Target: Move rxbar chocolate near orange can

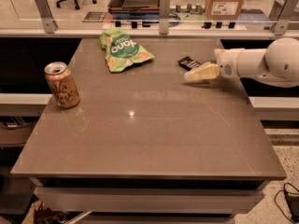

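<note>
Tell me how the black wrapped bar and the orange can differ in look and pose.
The small flat black wrapped bar lies flat; the orange-gold aluminium drink can stands upright. The bar is dark and thin, the can bright and round. The bar sits at the far right, beside the claw; the can stands near the left edge. Both rest on the grey table.
</note>
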Motion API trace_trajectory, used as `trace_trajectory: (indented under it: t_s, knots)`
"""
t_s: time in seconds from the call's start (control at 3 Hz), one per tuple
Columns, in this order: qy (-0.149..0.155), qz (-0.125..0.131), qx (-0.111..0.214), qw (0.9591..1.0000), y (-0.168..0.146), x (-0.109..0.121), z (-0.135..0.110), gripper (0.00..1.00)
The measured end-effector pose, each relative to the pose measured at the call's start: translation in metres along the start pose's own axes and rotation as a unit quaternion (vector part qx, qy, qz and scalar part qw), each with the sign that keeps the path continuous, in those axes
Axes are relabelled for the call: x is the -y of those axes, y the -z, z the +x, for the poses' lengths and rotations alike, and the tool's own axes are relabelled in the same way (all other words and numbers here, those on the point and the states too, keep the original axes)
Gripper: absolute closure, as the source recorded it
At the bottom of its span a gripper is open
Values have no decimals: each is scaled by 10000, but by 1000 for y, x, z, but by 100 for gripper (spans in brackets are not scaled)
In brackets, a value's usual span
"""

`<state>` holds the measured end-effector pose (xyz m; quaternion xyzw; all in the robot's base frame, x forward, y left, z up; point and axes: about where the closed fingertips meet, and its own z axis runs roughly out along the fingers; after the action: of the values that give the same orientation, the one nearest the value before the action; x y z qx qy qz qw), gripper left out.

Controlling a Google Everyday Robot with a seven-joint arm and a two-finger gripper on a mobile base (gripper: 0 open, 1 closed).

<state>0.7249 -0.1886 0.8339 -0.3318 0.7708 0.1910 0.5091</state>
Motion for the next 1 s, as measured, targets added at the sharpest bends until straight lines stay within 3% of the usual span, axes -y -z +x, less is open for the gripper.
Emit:
trace_trajectory:
  t_s: [0.33, 0.67, 1.0]
  knots:
    - [7, -132, -3, 9999, -12, -3, 1, 0]
    - [-64, -185, -15, 9998, -19, -5, 7, 6]
    - [-120, -233, -21, 9997, -27, -9, 14, 24]
